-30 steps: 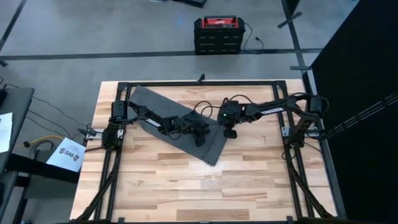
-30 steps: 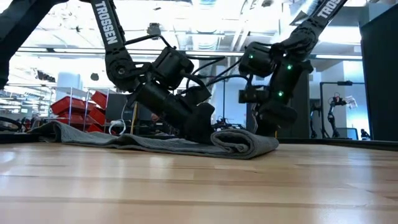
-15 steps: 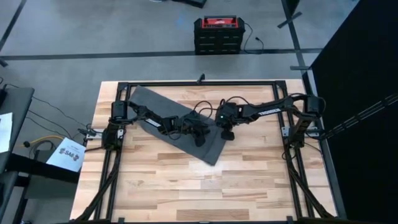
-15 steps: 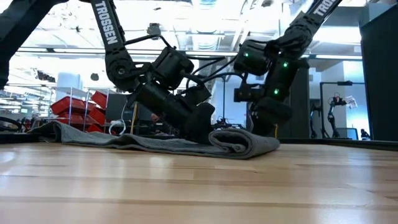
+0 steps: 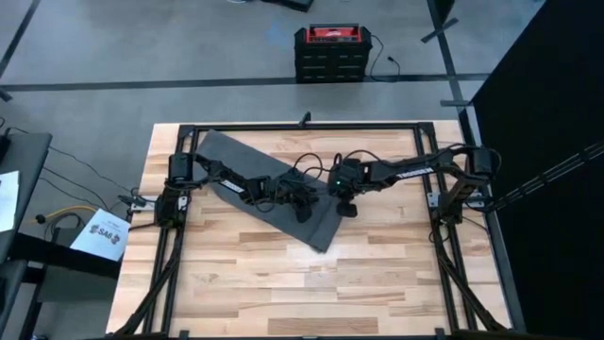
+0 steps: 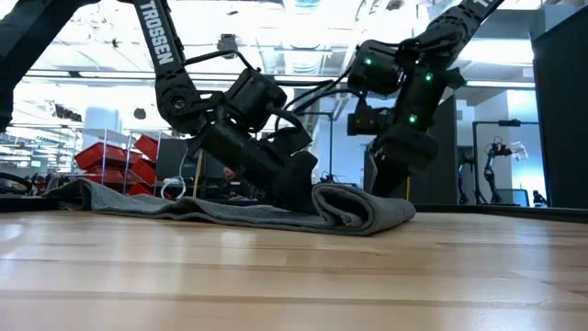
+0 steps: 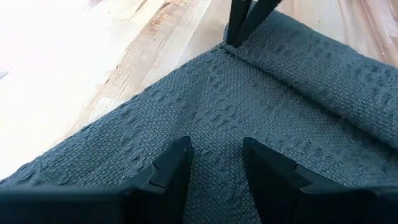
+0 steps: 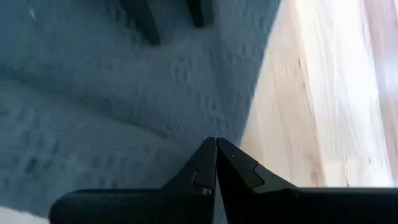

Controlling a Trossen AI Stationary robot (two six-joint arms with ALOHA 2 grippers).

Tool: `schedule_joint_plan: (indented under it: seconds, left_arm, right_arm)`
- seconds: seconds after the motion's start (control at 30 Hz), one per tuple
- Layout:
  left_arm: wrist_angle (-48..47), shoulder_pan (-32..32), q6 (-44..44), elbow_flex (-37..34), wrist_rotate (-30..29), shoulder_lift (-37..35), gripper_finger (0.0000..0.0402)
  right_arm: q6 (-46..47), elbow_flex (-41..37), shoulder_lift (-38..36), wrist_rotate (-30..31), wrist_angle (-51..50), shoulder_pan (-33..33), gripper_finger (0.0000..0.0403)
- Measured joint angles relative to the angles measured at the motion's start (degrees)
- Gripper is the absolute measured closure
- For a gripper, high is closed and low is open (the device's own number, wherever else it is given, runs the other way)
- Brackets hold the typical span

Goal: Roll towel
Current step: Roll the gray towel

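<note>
One dark grey towel [image 5: 274, 184] is laid diagonally on the wooden table [image 5: 377, 274]. Two grippers are seen: the left gripper [image 7: 214, 165] pressed on it, fingers parted; the right gripper [image 8: 216, 163] pinched on its edge, now shifted slightly nearer the roll.

plain dark grey towel [image 5: 283, 192], pale wood table [image 5: 377, 274], black pincers

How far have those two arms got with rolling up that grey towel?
Only a start: the towel has one short rolled fold at its end, and the rest lies flat. In hand: the right gripper, jaws shut, pinches that fold's edge, while the left gripper, jaws open, presses the flat cloth. Most of the rolling is left.
</note>
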Motion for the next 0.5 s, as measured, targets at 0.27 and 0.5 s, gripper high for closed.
schedule_joint_plan:
  seconds: [0.27, 0.5]
  left_arm:
    - [0.0, 0.0, -0.2, 0.0, -0.1, 0.0, 0.0268]
    - [0.7, -0.1, -0.4, -0.1, -0.1, -0.3, 0.0268]
  right_arm:
    - [-5.8, 0.1, -4.2, -1.9, 1.7, 6.0, 0.0403]
    - [-9.3, -7.4, -5.7, -23.4, 27.8, 11.9, 0.0403]
